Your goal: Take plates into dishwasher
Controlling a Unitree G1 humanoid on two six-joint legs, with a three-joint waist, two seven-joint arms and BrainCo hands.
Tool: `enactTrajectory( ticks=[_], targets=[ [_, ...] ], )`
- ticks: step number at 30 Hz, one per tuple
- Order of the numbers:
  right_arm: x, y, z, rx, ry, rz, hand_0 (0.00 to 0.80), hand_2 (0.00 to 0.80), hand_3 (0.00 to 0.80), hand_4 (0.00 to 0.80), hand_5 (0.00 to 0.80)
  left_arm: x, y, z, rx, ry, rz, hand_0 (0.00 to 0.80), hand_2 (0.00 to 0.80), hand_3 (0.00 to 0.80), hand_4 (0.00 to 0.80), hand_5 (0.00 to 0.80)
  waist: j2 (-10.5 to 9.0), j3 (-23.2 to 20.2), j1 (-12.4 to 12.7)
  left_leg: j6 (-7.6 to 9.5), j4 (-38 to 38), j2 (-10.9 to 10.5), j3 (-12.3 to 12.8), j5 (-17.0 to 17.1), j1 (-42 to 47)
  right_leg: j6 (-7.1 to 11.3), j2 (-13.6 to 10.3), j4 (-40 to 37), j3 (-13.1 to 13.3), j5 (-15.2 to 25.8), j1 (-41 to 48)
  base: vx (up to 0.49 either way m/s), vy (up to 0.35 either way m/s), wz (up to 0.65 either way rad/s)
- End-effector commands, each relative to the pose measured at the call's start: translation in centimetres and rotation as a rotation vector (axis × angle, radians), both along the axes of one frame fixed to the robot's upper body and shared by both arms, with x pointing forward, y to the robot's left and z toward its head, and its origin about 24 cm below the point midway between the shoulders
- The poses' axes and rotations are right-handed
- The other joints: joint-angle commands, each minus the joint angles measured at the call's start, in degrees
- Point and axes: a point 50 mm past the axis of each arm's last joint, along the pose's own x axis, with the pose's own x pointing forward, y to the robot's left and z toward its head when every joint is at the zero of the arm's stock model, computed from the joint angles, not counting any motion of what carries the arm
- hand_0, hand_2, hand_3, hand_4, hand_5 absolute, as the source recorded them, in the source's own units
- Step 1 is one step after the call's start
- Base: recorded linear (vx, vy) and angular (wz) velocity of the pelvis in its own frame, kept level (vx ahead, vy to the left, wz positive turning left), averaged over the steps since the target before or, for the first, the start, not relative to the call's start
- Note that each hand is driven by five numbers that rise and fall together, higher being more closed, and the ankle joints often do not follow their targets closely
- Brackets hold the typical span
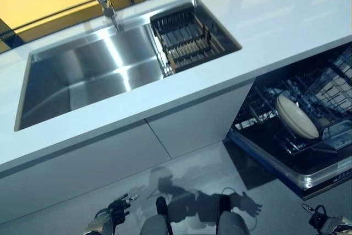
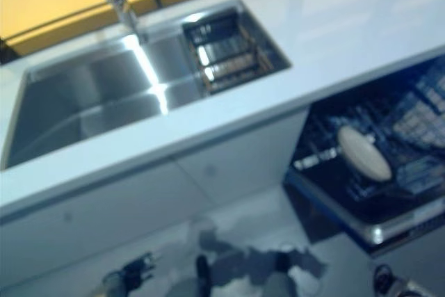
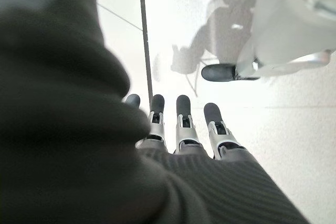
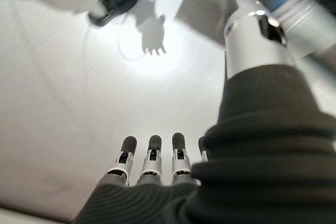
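One plate (image 1: 297, 116) stands in lower rack (image 1: 258, 111) of open dishwasher (image 1: 322, 174), right, under bench (image 1: 264, 31). Sink (image 1: 82, 75) and its drying rack (image 1: 187, 37) show no plates. Left hand (image 3: 181, 124), right hand (image 4: 152, 163) hang low, fingers straight, holding nothing. Judged nearly or fully done.

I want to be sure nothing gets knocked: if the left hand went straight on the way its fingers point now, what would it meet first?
Probably only the bare floor. The left hand hangs low and empty, fingers straight, pointing down at the floor; nothing lies between, though depth is hard to judge.
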Motion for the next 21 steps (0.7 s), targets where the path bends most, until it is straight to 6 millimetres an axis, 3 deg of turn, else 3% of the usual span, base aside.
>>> enactTrajectory(
  ticks=[1,6,10,16,21],
  targets=[
    [0.8,-1.9,2.2,-0.074,0.002,-0.095,0.000,0.000,0.000,0.000,0.000,2.3,1.0,1.4,0.005,-0.101,0.010,0.000,0.000,0.000,0.000,0.000,-0.22,3.6,-0.5,2.27,6.0,-3.2,-2.3,-1.5,-1.5,-4.72,1.9,4.3,-0.5,-0.4,-0.7,-0.157,0.035,-0.04],
    [0.4,-3.4,3.5,-0.126,0.001,-0.089,0.000,0.000,0.000,0.000,0.000,2.1,0.9,1.4,-0.018,-0.112,0.002,0.000,0.000,0.000,0.000,0.000,0.66,5.2,-2.4,1.81,6.9,-3.1,-2.0,-1.6,-1.9,-5.32,1.8,4.1,1.2,-0.3,-0.7,-0.059,0.054,-0.08],
    [-0.1,-4.0,3.8,-0.156,-0.030,-0.087,0.000,0.000,0.000,0.000,0.000,2.2,1.1,1.5,-0.020,-0.127,0.018,0.000,0.000,0.000,0.000,0.000,-0.63,4.6,-3.9,1.89,4.6,-2.7,-0.9,-1.3,-0.3,-5.00,2.6,2.4,2.6,0.1,0.0,0.005,0.020,-0.13],
    [1.9,-4.3,4.8,-0.189,-0.182,-0.141,0.000,0.000,0.000,0.000,0.000,3.9,2.0,2.7,-0.005,-0.166,0.034,0.000,0.000,0.000,0.000,0.000,-1.51,5.6,-5.0,2.22,6.1,-1.7,0.9,-1.8,-2.1,-5.15,3.3,5.2,3.2,-0.6,-3.5,-0.065,-0.070,-0.20],
    [3.8,-4.9,6.5,-0.195,-0.359,-0.277,0.000,0.000,0.000,0.000,0.000,3.4,3.0,2.9,-0.009,-0.178,0.072,0.000,0.000,0.000,0.000,0.000,-0.71,7.7,-5.4,2.00,10.6,-0.8,2.0,-2.0,-5.6,-6.36,3.5,9.9,2.5,-2.1,-7.5,-0.073,-0.072,-0.16]
  ],
)
